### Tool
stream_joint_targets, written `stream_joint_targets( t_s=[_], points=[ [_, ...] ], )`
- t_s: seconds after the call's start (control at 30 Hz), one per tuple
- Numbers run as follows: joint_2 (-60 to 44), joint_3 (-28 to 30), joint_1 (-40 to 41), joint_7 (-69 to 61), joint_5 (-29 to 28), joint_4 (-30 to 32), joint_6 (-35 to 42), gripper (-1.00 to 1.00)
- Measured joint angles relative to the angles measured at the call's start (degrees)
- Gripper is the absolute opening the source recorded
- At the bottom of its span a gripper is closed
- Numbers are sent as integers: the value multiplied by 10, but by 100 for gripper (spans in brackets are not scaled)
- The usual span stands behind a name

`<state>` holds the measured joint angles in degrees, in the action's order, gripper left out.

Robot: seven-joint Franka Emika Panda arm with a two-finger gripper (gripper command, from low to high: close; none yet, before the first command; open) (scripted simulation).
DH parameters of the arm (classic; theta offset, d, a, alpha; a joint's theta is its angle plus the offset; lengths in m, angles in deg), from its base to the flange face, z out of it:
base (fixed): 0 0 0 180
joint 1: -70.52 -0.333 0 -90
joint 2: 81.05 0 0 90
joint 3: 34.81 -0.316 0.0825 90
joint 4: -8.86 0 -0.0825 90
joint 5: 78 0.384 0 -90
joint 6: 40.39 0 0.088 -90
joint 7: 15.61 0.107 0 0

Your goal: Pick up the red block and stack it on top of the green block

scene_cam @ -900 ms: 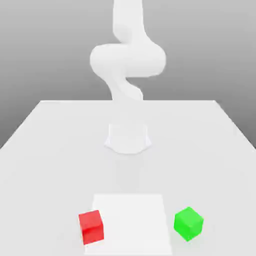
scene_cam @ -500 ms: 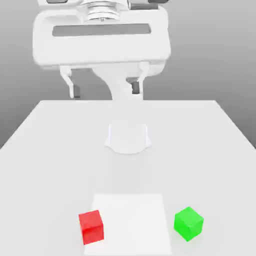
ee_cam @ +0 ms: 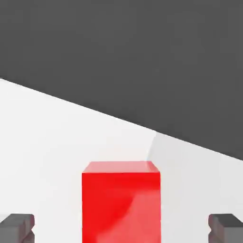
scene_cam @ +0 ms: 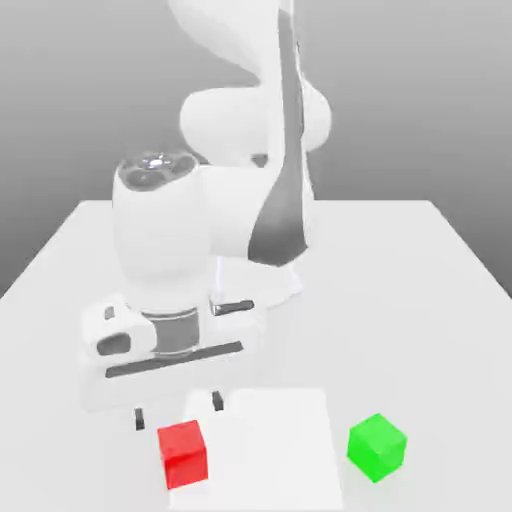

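the small bright red block [scene_cam: 182, 453], a plain cube with smooth flat faces, sat on the flat white tabletop [scene_cam: 420, 300] close to its near edge, toward the exterior view's left. the small bright green block [scene_cam: 377, 446], a cube about the same size, sat near that same edge toward the exterior view's right, well apart from the red one. a paler white square patch [scene_cam: 275, 440] lay on the tabletop between them, and the red block stood at its edge.

the white robot arm [scene_cam: 240, 150] was bent low over the red block. its pincer [scene_cam: 178, 412] was open wide and held nothing. its two dark fingertips [ee_cam: 17, 227] stood on either side of the red block, with a gap on each side, not touching it. the fingertips looked as if they were a bit above the tabletop, near the top of the block.

the red block looked hard and stiff, so it likely would not squash when pinched. it looked small and light, so it should be easy to lift. its faces were smooth, so it might slip if it was held only by a corner or the very top. the best place to hold it seemed to be the two flat sides facing the fingers, about halfway down, with the fingers flat on them. the green block's flat top looked like a good, steady place to set it.
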<state>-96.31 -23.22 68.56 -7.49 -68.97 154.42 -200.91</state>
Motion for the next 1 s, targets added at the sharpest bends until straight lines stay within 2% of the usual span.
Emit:
stream_joint_targets(
  t_s=[0.03, 0.07, 0.3, 0.47, 0.63, 0.8, 0.97, 1.0],
  points=[
    [-21, -10, 8, -8, 11, -3, -17, 0],
    [-40, -21, 17, -16, 21, -6, -33, -100],
    [-44, -24, 19, -17, 21, -7, -35, -100],
    [45, 7, -2, 23, -32, 8, 37, -100],
    [90, -55, -68, 3, -65, 15, 74, -100],
    [120, -117, -171, -32, -87, 20, 97, -100],
    [40, -121, -175, -37, -92, 17, 20, -100],
    [27, -120, -176, -36, -93, 17, 8, 100]
  ],
)
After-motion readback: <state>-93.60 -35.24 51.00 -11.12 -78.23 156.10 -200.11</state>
